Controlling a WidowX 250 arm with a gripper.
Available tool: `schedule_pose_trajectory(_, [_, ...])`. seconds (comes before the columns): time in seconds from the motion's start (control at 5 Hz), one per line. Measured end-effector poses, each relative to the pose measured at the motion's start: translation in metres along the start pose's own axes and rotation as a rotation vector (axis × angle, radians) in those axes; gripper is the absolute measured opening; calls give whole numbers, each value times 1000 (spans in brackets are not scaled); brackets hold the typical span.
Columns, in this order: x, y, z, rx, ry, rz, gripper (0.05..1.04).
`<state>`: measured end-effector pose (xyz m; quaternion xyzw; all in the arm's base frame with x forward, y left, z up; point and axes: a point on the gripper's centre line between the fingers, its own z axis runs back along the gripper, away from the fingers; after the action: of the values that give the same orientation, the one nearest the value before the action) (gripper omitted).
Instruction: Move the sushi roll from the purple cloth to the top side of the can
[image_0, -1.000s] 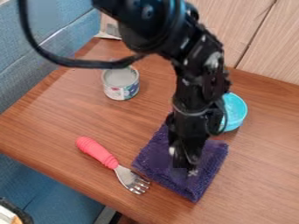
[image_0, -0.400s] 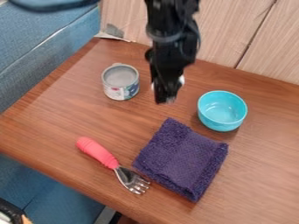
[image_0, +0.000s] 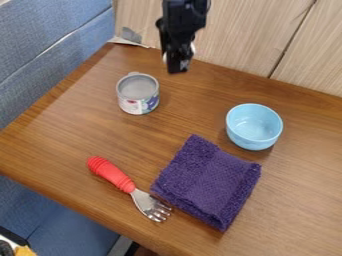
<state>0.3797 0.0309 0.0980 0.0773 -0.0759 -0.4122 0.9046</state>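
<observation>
Though both upright, open blue bowl (image_0: 254, 142) and can (image_0: 137, 105) well apart.

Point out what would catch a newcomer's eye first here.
Most likely the deep purple cloth, lying right of the picture's middle, with the red-handled fork just to its left. Next would probably come the light blue bowl beyond the cloth, toward the right. The black tool hanging in at the top, to the upper right of the can, should also stand out.
</observation>
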Motion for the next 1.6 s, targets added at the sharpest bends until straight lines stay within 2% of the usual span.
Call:
schedule_pose_trajectory(0.2, [-8, 39, -18, -5, 31, 49, 583])
schedule_pose_trajectory(0.4, [-10, 60, -39, -26, 61, 79, 583])
schedule_pose_trajectory(0.8, [-13, 78, -82, -73, 122, 102, 583])
schedule_pose_trajectory(1.0, [-13, 78, -88, -81, 131, 107, 658])
schedule_pose_trajectory(1.2, [-15, 76, -91, -82, 141, 152, 945])
schedule_pose_trajectory(1.4, [-14, 75, -91, -89, 132, 149, 1010])
schedule_pose_trajectory(1.6, [-17, 70, -95, -103, 141, 145, 1005])
